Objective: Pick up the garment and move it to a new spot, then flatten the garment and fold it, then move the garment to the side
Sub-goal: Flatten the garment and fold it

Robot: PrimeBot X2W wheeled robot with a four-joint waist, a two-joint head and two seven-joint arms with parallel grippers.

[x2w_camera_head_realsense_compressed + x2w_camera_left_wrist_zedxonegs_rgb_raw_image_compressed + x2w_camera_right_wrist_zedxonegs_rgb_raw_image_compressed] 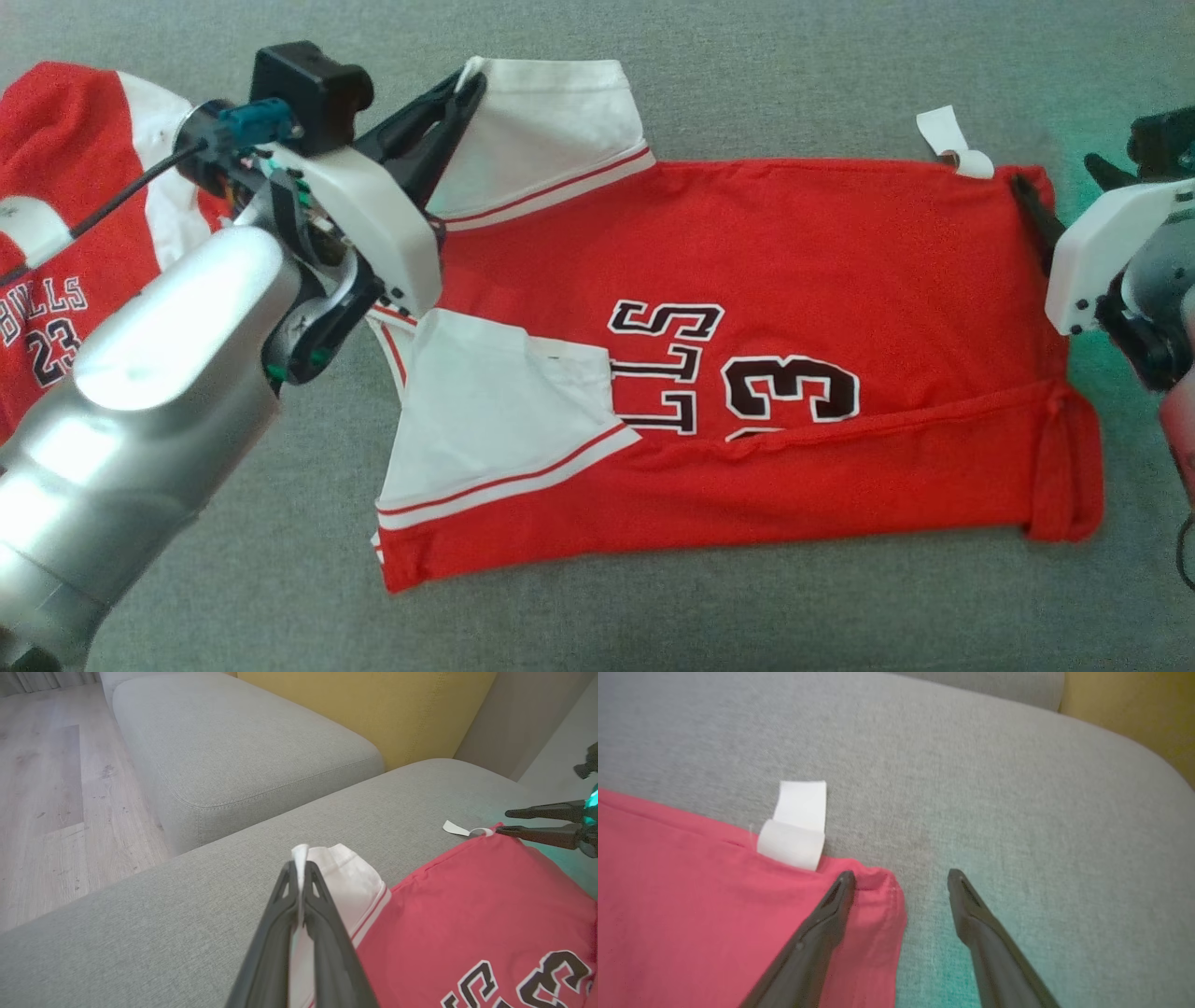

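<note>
The garment is a red jersey with white sleeves and black lettering, spread on a grey sofa cushion. Its near long edge is folded over and one white sleeve lies across the chest. My left gripper is shut on the edge of the far white sleeve, the tips pinching the cloth. My right gripper stands open at the hem's far corner, one finger over the red cloth, the other over bare cushion. A white label sticks out beside it.
A second red jersey lies at the cushion's left end, behind my left forearm. Beyond the cushion are another grey cushion, a yellow backrest and a wooden floor.
</note>
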